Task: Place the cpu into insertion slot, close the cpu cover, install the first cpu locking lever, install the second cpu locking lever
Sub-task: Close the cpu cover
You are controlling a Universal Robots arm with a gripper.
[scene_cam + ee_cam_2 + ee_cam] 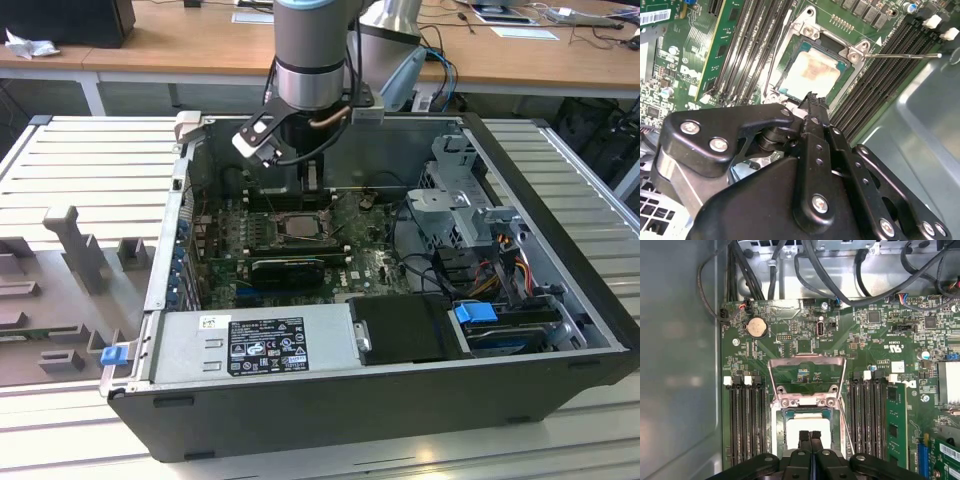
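Note:
The cpu (791,436) lies flat in the insertion slot (779,416), its pale metal top (812,72) showing in both wrist views. The cpu cover (807,360) stands swung up on its hinge, and green board shows through its square cut-out. My gripper (810,436) is shut with nothing between its black fingers (812,107), its tips over the near edge of the chip. Whether they touch it I cannot tell. One thin locking lever (900,56) sticks out unlatched beside the socket, and a second lever (776,56) runs along the other side. In the exterior view the socket (298,226) sits under the arm's wrist (310,60).
Long black memory slots (745,420) flank the socket on both sides (867,415). A black card (288,268) lies just in front of the socket. Cable bundles (840,275) hang along the case wall. The power supply (255,345) and drive cage (470,215) crowd the case.

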